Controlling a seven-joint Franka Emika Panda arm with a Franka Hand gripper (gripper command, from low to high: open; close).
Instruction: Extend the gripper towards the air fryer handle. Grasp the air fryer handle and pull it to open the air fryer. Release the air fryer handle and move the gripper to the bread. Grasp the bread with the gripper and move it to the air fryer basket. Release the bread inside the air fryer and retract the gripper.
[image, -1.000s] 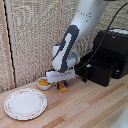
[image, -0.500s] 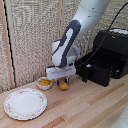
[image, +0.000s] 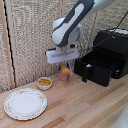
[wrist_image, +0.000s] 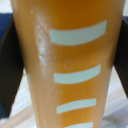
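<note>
My gripper (image: 63, 66) hangs just above the pink cup (image: 65, 77), left of the air fryer (image: 107, 57) in the exterior view. It is shut on the bread (image: 64, 70), a golden-orange oblong piece held level. In the wrist view the bread (wrist_image: 67, 65) fills the frame, showing pale stripes, with a dark finger (wrist_image: 9, 70) pressed on each side. The air fryer basket (image: 97, 70) stands pulled out of the fryer, and its black handle (image: 85, 73) points toward the cup.
A small white bowl with yellow food (image: 44, 82) sits on the wooden table, left of the cup. A large patterned plate (image: 25, 103) lies at the front left. A woven screen forms the back wall.
The gripper has risen from down at the cup, and the bread has come up with it between the fingers.
</note>
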